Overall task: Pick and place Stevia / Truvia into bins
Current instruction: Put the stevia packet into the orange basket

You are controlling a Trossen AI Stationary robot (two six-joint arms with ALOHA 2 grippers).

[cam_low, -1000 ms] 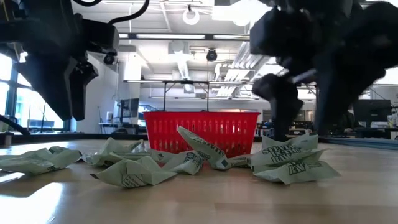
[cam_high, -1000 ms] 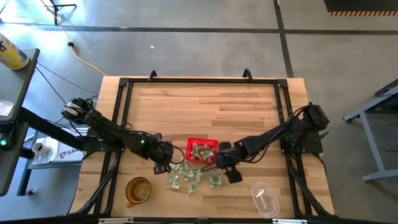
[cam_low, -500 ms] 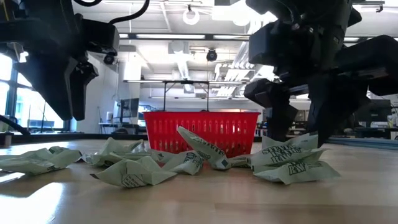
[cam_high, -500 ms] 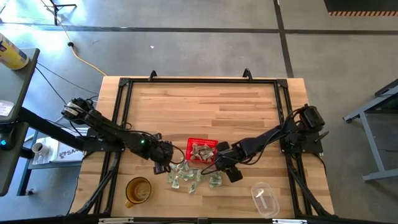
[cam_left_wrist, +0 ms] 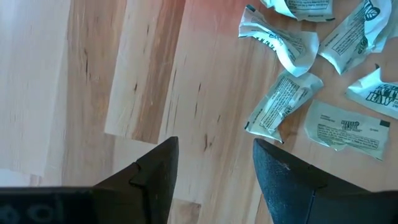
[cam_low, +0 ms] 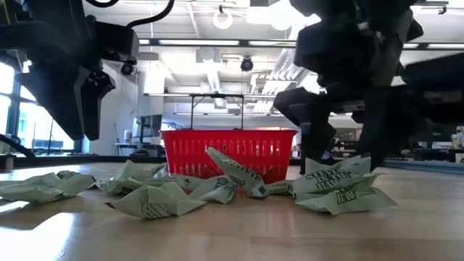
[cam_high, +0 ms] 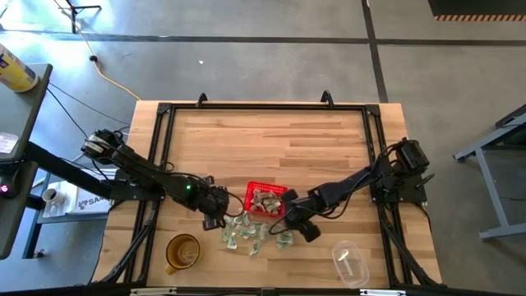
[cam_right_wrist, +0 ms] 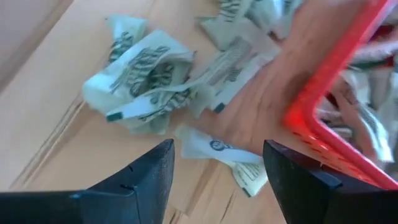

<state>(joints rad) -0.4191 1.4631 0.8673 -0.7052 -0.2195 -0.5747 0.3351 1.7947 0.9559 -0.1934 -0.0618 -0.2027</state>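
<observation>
Paper packets [cam_high: 251, 233] — light, crumpled, soft — want pinching at a raised fold. Right gripper [cam_high: 297, 224], jaws spread, hovers beside red basket [cam_high: 267, 200]; left gripper [cam_high: 215, 213] spread, empty.

A: What do the arms look like?
B: Two dark, near-black jointed arms, slim links, bulkier housings at the bases. A small green light glows on the left arm.
A: And the ends?
B: The left gripper [cam_left_wrist: 211, 177] and right gripper [cam_right_wrist: 217, 177] each have two matte black, wedge-shaped fingers.
</observation>
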